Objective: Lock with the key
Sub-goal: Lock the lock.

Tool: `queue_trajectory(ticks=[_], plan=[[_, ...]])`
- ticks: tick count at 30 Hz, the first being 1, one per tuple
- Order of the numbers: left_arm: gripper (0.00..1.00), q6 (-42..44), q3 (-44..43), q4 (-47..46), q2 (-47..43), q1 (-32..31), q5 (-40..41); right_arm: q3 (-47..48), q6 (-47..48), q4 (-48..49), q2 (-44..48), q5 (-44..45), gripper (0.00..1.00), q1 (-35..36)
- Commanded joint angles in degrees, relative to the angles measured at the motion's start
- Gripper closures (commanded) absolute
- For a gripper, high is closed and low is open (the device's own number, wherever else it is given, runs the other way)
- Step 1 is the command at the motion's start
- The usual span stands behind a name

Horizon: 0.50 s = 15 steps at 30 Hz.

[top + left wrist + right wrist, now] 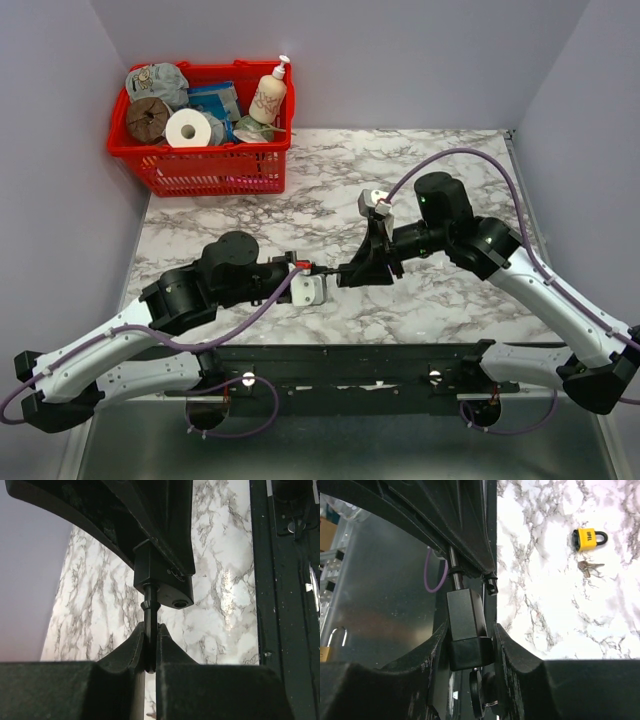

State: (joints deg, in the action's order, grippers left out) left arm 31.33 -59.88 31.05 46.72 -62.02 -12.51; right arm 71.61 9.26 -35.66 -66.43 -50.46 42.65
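A black lock body (465, 615) sits between my right gripper's (470, 628) fingers, which are shut on its sides. A black key head (479, 690) with a ring hangs from the lock's near end. A thin rod (149, 605) comes out of the lock's other end (152, 572), and my left gripper (150, 632) is shut on it. In the top view the left gripper (303, 268) and the right gripper (346, 272) meet tip to tip above the marble table (420, 170), with the lock held off the surface between them.
A red basket (200, 165) of household items stands at the back left. A yellow padlock (589, 539) with loose keys (590, 569) lies on the marble. A brass padlock (332, 645) shows at the left edge of the right wrist view.
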Motion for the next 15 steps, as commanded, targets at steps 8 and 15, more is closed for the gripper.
queue_trajectory(ticks=[8,15], plan=[[0.81,-12.7,-4.8,4.2,4.9,5.7,-4.3,0.8,1.4,9.9,3.7,7.5,0.99,-0.1],[0.89,-15.2,-5.3,4.1,6.0,6.5,-6.2,0.8,1.4,11.1,3.8,8.3,0.99,-0.1]])
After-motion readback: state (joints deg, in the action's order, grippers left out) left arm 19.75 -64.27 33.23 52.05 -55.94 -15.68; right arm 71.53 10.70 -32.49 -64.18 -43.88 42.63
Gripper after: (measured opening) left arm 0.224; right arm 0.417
